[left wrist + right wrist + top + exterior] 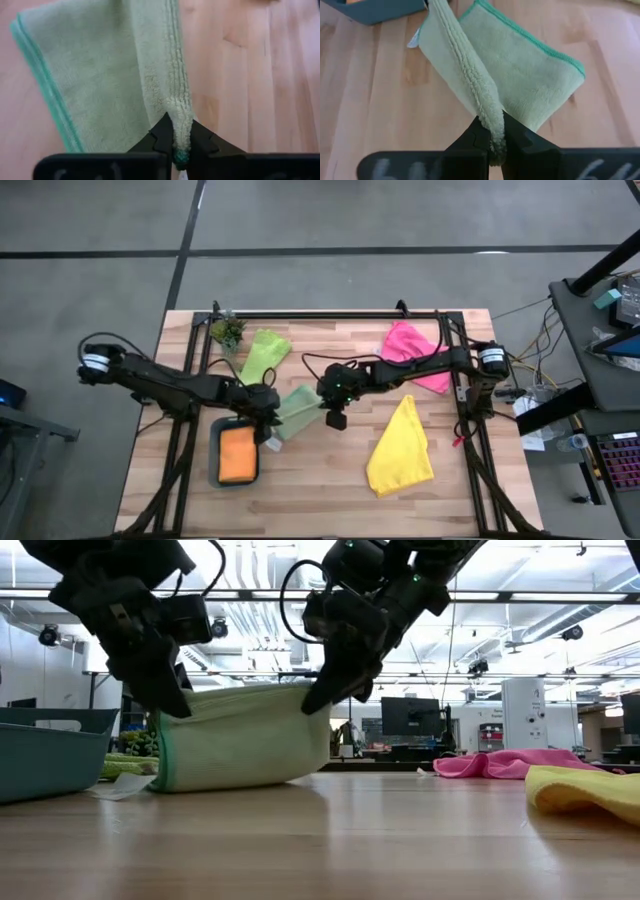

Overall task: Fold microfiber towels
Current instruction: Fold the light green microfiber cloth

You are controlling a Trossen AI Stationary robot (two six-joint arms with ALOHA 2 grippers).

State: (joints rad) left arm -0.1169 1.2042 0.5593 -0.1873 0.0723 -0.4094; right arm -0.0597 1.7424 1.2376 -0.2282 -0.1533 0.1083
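Now both arms meet over the middle of the wooden table (330, 470), and each one pinches an edge of the pale sage green towel (245, 735). In the low view this towel hangs between them as a folded loop, with its lower fold resting on the table top. The left gripper (181, 150) has its jaws closed on one bunched hem of the towel, on the side next to the teal tray (214, 465). The right gripper (492, 145) also has its jaws closed on a hem of the same towel, on the side toward the table centre. Inside the tray lies the orange towel (237, 454), folded flat. The lime green towel (264, 354) lies near the far edge, just beside the small potted plant (228, 331). The pink towel (412, 350) lies crumpled at the far right, partly under the right arm. The yellow towel (400, 448) lies on the near right part of the table, well apart from the others
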